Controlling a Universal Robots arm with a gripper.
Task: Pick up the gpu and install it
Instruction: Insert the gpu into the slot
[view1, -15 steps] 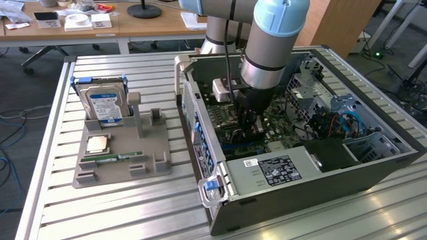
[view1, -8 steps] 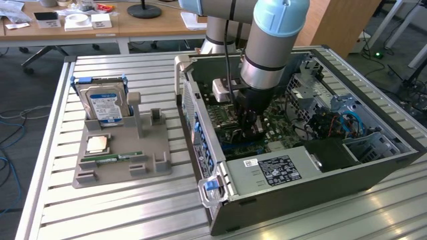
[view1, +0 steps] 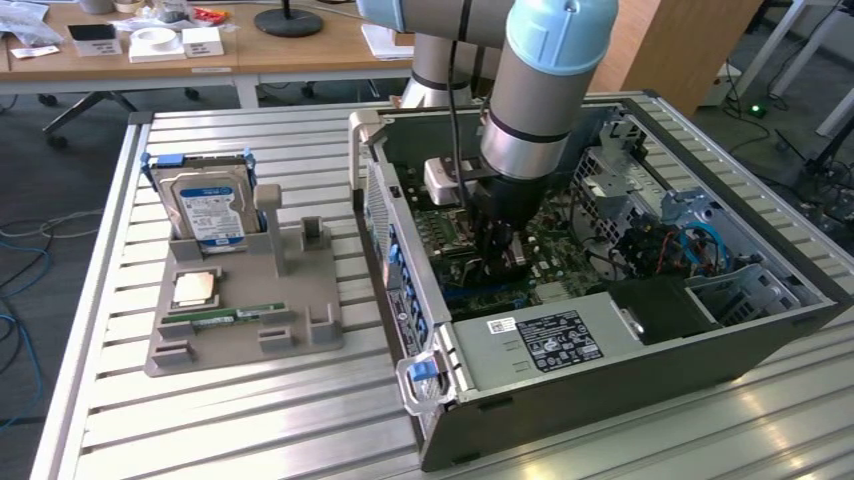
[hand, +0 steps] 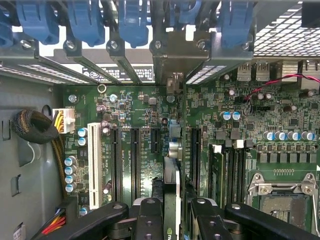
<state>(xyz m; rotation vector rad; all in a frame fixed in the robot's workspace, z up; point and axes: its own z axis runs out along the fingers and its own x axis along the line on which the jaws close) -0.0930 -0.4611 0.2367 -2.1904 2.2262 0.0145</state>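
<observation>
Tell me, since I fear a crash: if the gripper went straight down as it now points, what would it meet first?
Probably the motherboard: the gpu held in the gripper would reach its slots first, though depth is unclear.

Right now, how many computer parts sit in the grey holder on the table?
3: a hard drive standing upright at the holder's far end, a square processor chip flat before it, a green RAM stick nearest the camera. More could hide behind the drive.

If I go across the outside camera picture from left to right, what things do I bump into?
Hard drive standing in the grey holder tray → blue latch on the computer case's corner → gripper reaching down over the motherboard → blue cables inside the case.
</observation>
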